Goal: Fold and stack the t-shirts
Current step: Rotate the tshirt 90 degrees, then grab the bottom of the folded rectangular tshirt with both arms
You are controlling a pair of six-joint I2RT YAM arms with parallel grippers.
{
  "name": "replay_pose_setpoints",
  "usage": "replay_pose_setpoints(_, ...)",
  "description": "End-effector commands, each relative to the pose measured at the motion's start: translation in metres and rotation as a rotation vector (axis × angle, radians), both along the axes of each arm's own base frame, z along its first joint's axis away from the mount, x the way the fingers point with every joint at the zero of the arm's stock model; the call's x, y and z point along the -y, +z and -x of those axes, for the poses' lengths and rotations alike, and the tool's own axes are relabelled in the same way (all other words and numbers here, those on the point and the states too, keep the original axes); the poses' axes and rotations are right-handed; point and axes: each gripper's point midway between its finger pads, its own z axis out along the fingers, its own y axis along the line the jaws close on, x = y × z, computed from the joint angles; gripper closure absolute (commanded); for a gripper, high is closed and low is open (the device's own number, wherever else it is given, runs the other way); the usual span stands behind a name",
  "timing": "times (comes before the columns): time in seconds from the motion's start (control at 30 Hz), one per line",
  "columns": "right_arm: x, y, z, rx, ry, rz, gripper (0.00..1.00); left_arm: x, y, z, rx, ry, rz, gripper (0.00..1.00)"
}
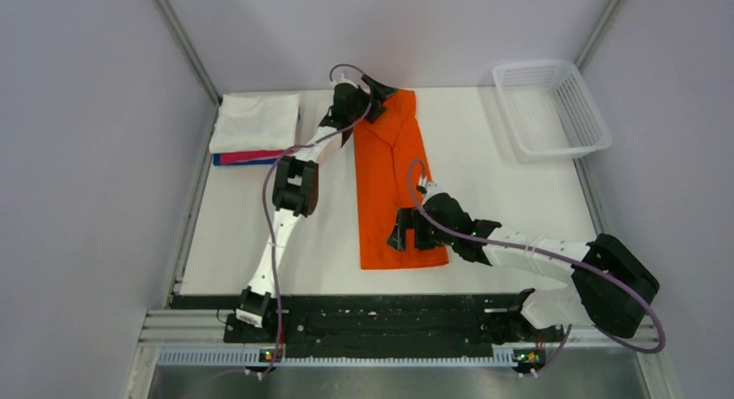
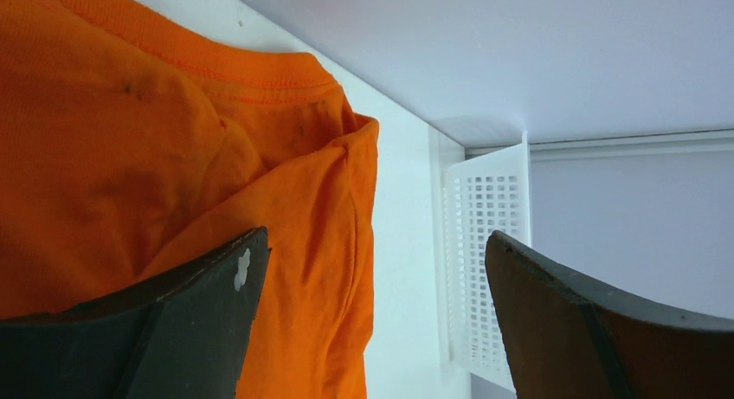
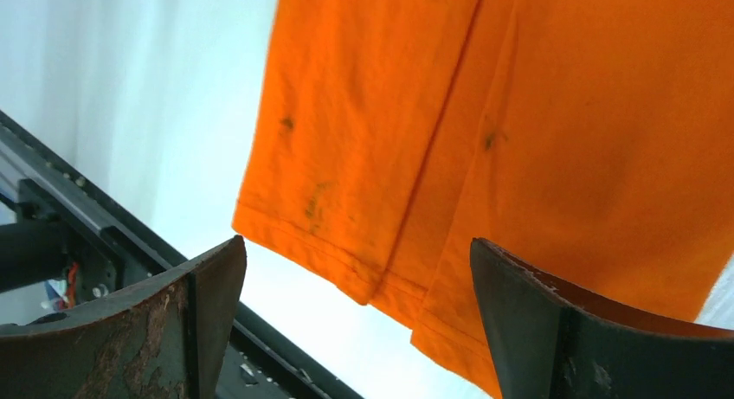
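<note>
- We see a bright orange cloth t-shirt (image 1: 398, 187) lying in the middle of the white worktop (image 1: 493, 209).
- The left jaws gape by its collar and the right jaws by its hem, gripping nothing.
- A white plastic mesh basket (image 1: 567, 150) sits far right; the folded white, pink and blue t-shirts (image 1: 255, 120) are stacked far left.

I see the shirt (image 1: 394, 187) lying lengthwise on the table (image 1: 493, 217), the stack (image 1: 257, 126) at far left, the basket (image 1: 563, 151) at far right (both apart from it). The left gripper (image 1: 385, 92) is over its far end, the right gripper (image 1: 399, 232) over its near end.
</note>
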Motion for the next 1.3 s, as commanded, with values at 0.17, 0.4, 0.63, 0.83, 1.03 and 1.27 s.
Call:
replay_pose_setpoints(0.17,0.015,0.078,-0.020,0.217,-0.119,-0.101,0.01,0.013,0.210,0.115,0.288,-0.243,-0.231,0.01)
replay_pose_setpoints(0.4,0.076,0.038,0.005,0.104,-0.285,0.052,0.01,-0.041,0.159,0.268,0.048,-0.201,-0.629,0.01)
replay_pose_setpoints(0.63,0.116,0.015,0.011,0.044,-0.438,0.087,0.02,-0.064,0.046,0.407,-0.185,-0.282,-0.603,0.05)
replay_pose_setpoints(0.83,0.117,-0.011,0.016,-0.031,-0.448,0.060,0.27,-0.071,-0.020,0.477,-0.393,-0.421,-0.646,0.22)
replay_pose_setpoints(1.03,0.111,-0.028,0.015,-0.046,-0.443,0.034,0.49,-0.067,-0.057,0.508,-0.497,-0.492,-0.672,0.50)
replay_pose_setpoints(1.27,0.106,-0.041,0.019,-0.076,-0.425,0.018,0.59,-0.063,-0.076,0.520,-0.540,-0.512,-0.696,0.67)
